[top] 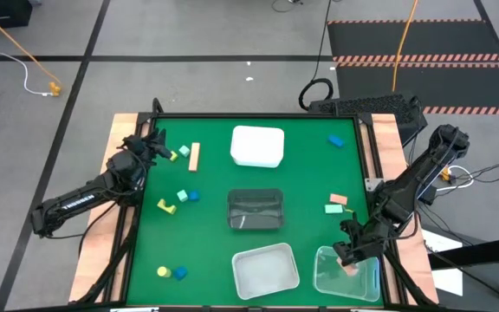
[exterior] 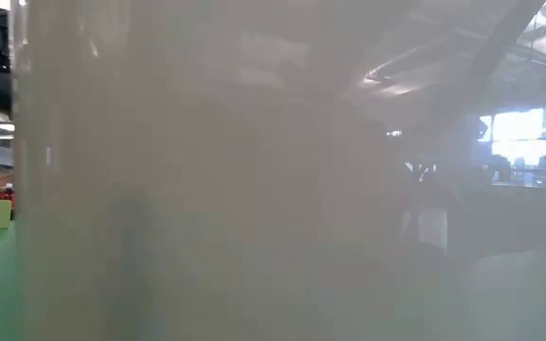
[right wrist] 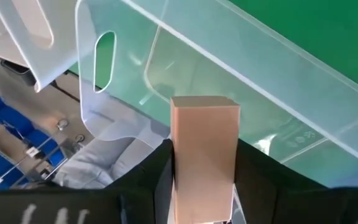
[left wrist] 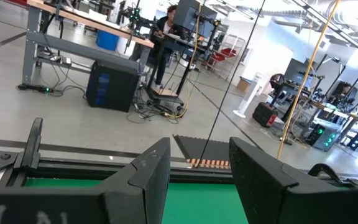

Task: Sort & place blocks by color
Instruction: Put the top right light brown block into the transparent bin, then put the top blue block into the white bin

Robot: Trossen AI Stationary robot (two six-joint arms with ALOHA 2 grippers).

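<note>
a grey tiled floor [top: 189,35] is seen around the table; striped black mats [top: 423,39] are laid there. workbenches [left wrist: 86,25] and computer towers [left wrist: 114,84] are lit by ceiling lights.

Probably a robotics lab: workbenches [left wrist: 86,22], cabled floor [top: 189,35], distant equipment racks [left wrist: 337,118].

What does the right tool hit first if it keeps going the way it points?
Likely the floor of the clear tub. The right tool grips a salmon pink block and aims into that tub; depth is unclear, so the block would probably touch first.
</note>
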